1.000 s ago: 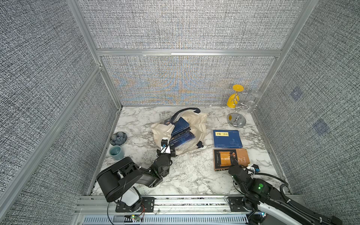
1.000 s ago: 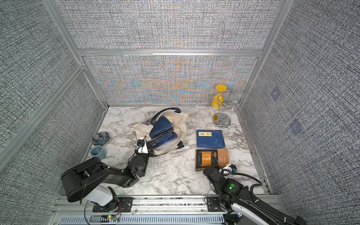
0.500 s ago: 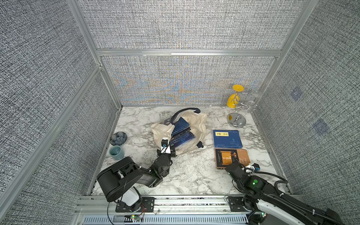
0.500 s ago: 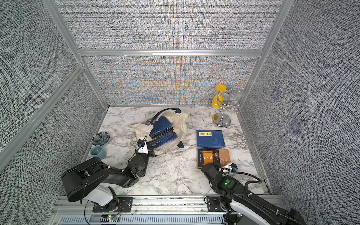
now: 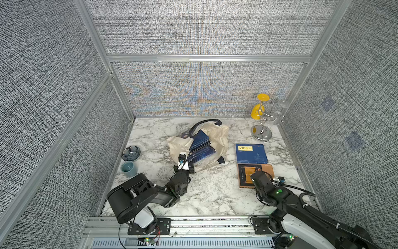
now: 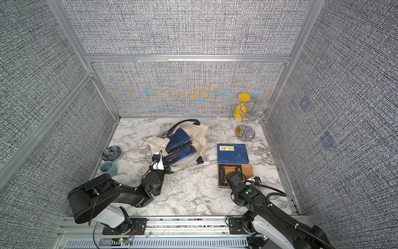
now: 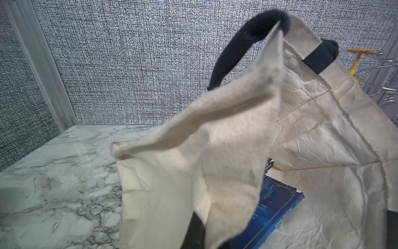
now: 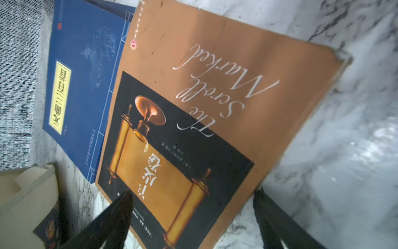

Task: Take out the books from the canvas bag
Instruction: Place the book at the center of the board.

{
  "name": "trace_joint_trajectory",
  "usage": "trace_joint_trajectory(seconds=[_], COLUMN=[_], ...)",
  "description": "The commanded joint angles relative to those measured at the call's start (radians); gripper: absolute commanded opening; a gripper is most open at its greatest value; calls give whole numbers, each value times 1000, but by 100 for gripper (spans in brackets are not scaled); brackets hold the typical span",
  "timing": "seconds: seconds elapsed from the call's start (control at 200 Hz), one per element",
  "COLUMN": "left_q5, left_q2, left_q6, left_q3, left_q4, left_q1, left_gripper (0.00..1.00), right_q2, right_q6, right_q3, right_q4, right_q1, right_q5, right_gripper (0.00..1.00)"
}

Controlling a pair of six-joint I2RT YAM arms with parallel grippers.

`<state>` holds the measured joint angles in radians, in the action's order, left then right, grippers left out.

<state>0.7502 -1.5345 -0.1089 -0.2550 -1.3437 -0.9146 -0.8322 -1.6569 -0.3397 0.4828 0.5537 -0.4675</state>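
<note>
The cream canvas bag lies slumped mid-table, its mouth held up. Several dark navy books are stacked inside it, and one shows under the lifted cloth. My left gripper is shut on the bag's near rim. A navy book with a yellow label lies flat on the marble to the right of the bag. In front of it lies an orange-brown book. My right gripper is open over that book's near edge, its fingers apart and holding nothing.
A chrome stand with a yellow glass is in the back right corner. A teal cup and a dark flower-shaped dish sit by the left wall. Woven grey walls enclose the marble table on three sides.
My right gripper has opened and let go of the orange-brown book, which now lies flat. The right arm has moved a little toward the back. The left arm has not moved.
</note>
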Motion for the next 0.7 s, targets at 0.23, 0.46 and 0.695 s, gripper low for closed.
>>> trace_joint_trajectory(seconds=[0.23, 0.46, 0.695], left_q5=[-14, -12, -3], left_q2=[11, 9, -2], left_q6=[-2, 3, 18], left_q3=[3, 2, -3], left_q4=[-54, -53, -54], left_q1=[-7, -6, -6], left_gripper=[0, 0, 0], right_q2=[-102, -92, -158], right_q6=[153, 373, 538], right_q3=[-187, -308, -412], right_q4=[245, 223, 94], right_q1=[-54, -26, 103], right_q5=[122, 95, 27], right_gripper=[99, 99, 97])
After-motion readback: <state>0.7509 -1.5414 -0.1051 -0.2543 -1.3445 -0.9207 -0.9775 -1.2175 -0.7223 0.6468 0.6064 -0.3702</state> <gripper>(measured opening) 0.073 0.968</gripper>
